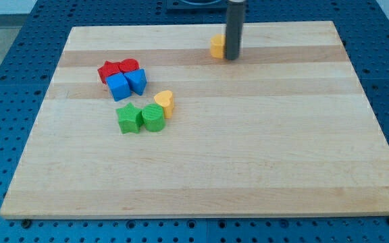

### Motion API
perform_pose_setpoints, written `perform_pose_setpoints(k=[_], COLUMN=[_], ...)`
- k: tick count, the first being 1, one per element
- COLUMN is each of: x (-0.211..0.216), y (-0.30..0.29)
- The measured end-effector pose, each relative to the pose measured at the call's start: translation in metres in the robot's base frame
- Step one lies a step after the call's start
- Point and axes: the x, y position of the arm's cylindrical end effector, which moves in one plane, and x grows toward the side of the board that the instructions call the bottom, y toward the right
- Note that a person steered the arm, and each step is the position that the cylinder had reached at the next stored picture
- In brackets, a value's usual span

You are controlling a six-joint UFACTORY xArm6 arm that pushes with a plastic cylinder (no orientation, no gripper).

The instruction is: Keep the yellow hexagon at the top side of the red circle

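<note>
The yellow hexagon [217, 46] lies near the view's top, right of centre, partly hidden by the rod. My tip [231, 58] rests on the board just to the right of the hexagon, touching or nearly touching it. The red circle [129, 65] sits at the upper left in a cluster, far to the left of and lower than the hexagon. A red star-like block [109, 70] lies right beside the circle on its left.
A blue cube [119, 87] and a second blue block [137, 81] sit just below the red pair. A yellow heart [165, 102], a green star [129, 119] and a green round block [152, 118] lie lower. The wooden board [248, 162] sits on a blue perforated table.
</note>
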Motion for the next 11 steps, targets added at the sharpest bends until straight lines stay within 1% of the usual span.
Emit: perform_pose_setpoints(k=[1,2,3,4,5,6,7,8,9,10,11], x=[-0.010,-0.010,-0.015,-0.046,-0.058,-0.058,-0.057,-0.036,-0.016,-0.015,-0.025], y=[-0.047,-0.030,0.018,0.030,-0.017,-0.080,-0.072,-0.030,-0.049,-0.121,-0.190])
